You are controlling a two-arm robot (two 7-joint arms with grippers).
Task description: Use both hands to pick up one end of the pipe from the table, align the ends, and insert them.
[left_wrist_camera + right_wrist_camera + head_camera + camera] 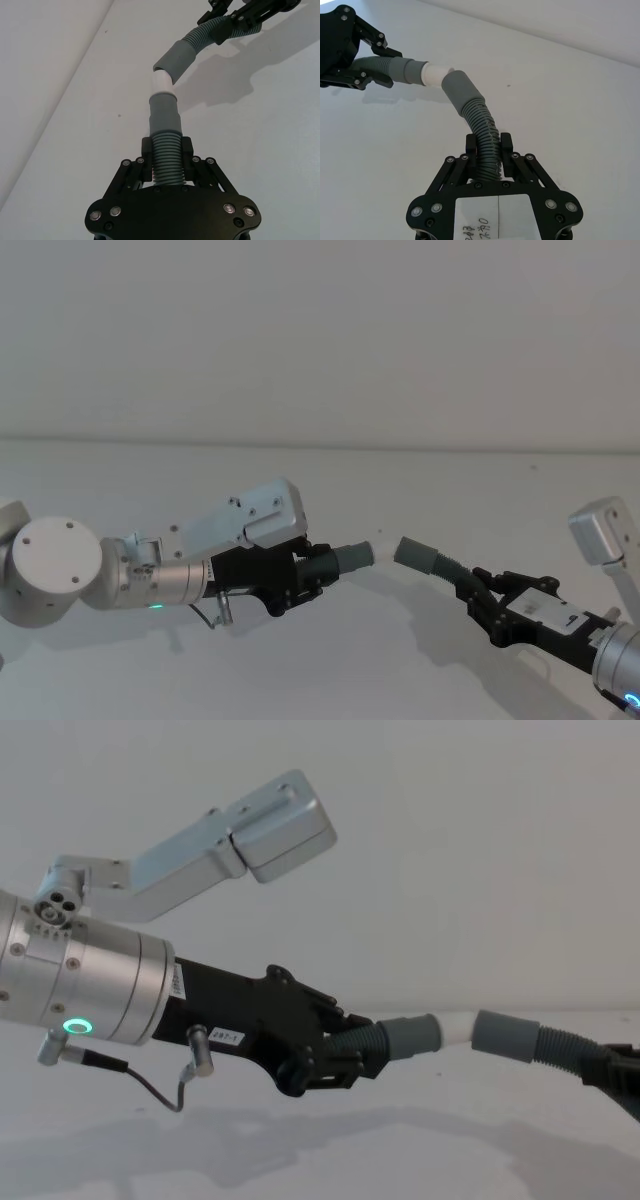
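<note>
Both pipe pieces are held up over the white table (330,670). My left gripper (318,568) (166,152) (340,1055) is shut on the ribbed hose (166,165) of one piece, whose grey cuff (350,558) (164,112) ends in a white tip (368,552) (162,82) (455,1027). My right gripper (470,590) (489,150) is shut on the other piece's hose (482,125), and its grey cuff (418,553) (460,90) (505,1035) faces that tip. The tip sits just at the cuff's mouth, at an angle to it, not pushed in.
A plain pale wall (320,340) rises behind the table's far edge. The left arm's silver wrist (90,980) with its green ring light and a thin black cable (160,1095) fill the chest view's left side.
</note>
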